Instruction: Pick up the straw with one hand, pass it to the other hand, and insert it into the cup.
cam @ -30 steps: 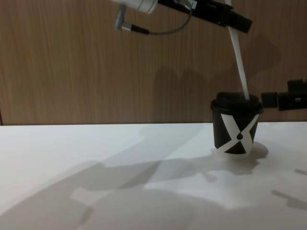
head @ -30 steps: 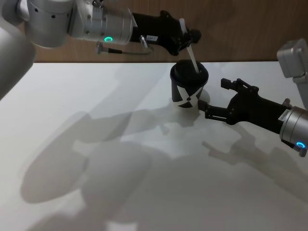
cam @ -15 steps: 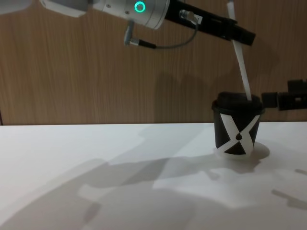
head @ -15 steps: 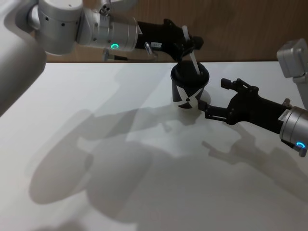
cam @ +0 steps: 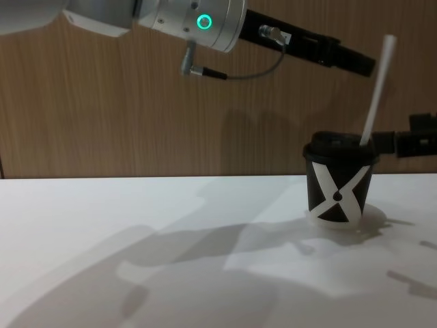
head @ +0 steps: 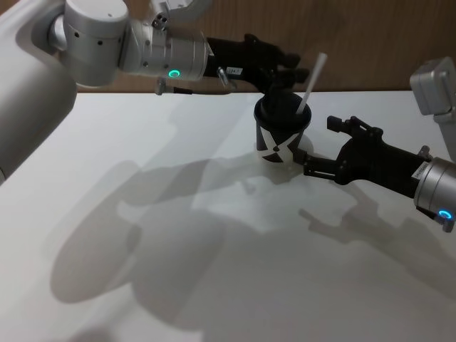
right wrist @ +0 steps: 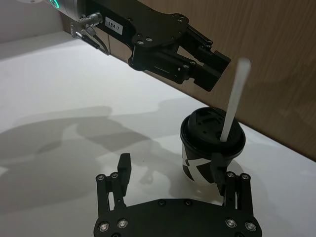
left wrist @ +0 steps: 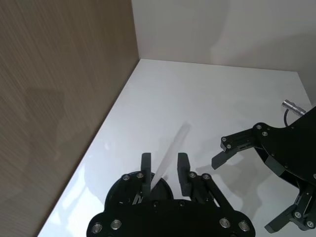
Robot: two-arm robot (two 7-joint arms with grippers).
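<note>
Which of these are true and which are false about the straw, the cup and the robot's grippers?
1. The straw stands in the cup. True.
2. The left gripper grips the straw. False: it is open, apart from the straw.
3. The cup lies on its side. False: it stands upright on the table.
4. The right gripper is open beside the cup. True.

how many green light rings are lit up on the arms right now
2. One green ring glows on the left arm's silver wrist, above the table's far edge, left of the cup. The other ring is on the right arm's wrist at the right edge. Others may be hidden.
</note>
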